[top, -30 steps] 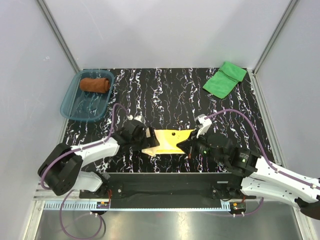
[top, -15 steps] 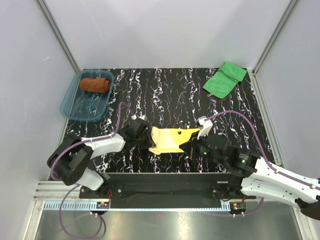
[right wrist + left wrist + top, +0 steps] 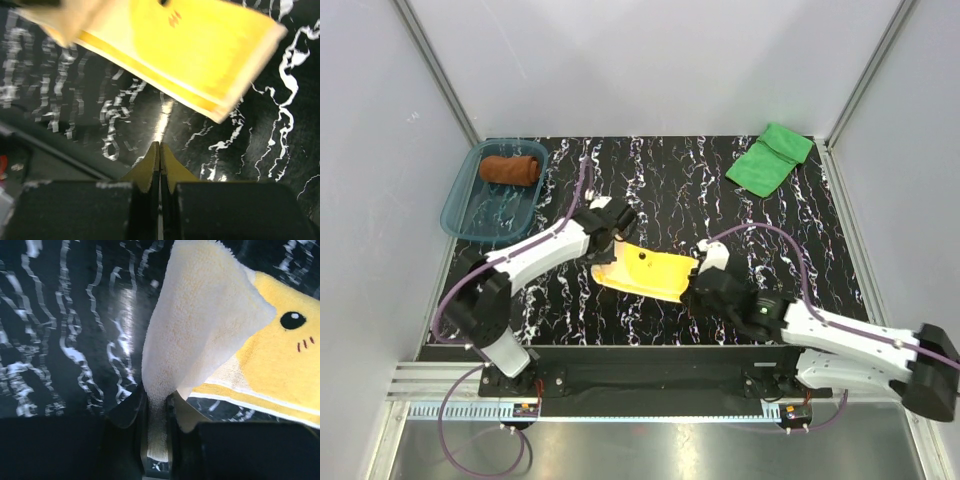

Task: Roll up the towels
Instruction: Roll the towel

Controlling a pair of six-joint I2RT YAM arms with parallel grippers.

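Yellow terry cloth identifies the workpiece: the yellow towel [image 3: 650,275] lies on the black marbled table [image 3: 720,190], in the near middle, between the two grippers. The left gripper [image 3: 611,252] is clamped narrowly on the towel's left corner. In the left wrist view we see that corner pinched at the left gripper [image 3: 156,407], rising as a pale flap while the rest of the yellow towel [image 3: 270,360] lies flat.

The right gripper [image 3: 699,280] sits just beside the towel's right edge. Its jaws are pressed together on nothing. In the right wrist view the yellow towel [image 3: 200,55] lies beyond the right gripper [image 3: 160,147], apart from it.

The rust-brown towel [image 3: 510,168] lies rolled in the teal tray [image 3: 460,215] at far left. The green towel [image 3: 770,158] lies at far right. Both are well apart from the yellow towel, with marbled surface between.

The towel's print shows a dark round dot and short reddish strokes.
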